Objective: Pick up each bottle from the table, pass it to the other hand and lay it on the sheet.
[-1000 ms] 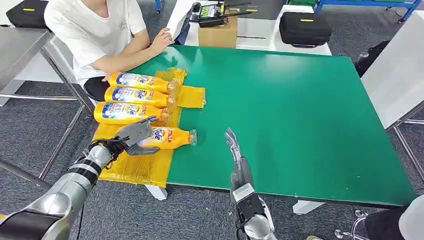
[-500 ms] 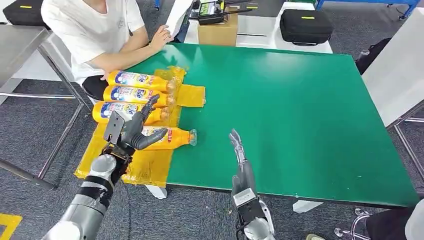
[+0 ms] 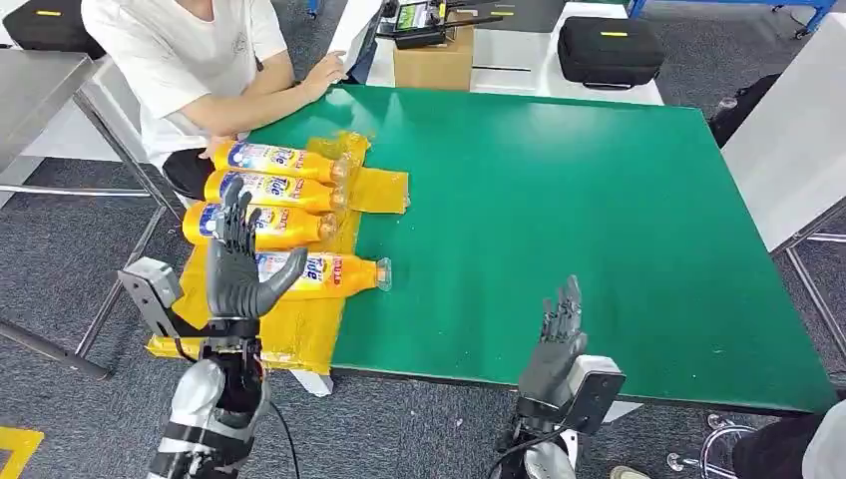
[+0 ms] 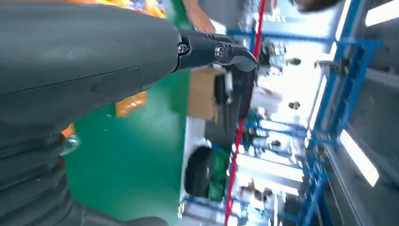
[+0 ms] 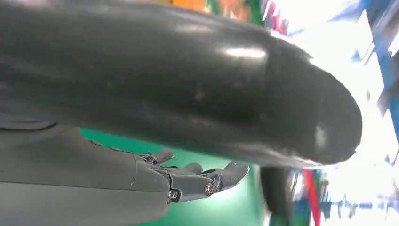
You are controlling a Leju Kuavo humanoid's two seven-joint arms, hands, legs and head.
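The left hand (image 3: 237,274) has its fingers spread and holds nothing; just beyond its fingertips lie four bottles (image 3: 274,190) side by side on the yellow sheet (image 3: 289,334). The right hand (image 3: 554,344) is also open and empty, well apart from them. I judge the laying step finished; no bottle lies elsewhere on the green table (image 3: 599,220), so next only withdrawing seems needed.

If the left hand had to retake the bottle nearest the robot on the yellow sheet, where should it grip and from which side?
Probably around the labelled body of the nearest bottle, coming down from above. It lies on its side on the yellow sheet, cap end toward the bare green table, and its body is the widest part. The open left hand is raised just over its base end.
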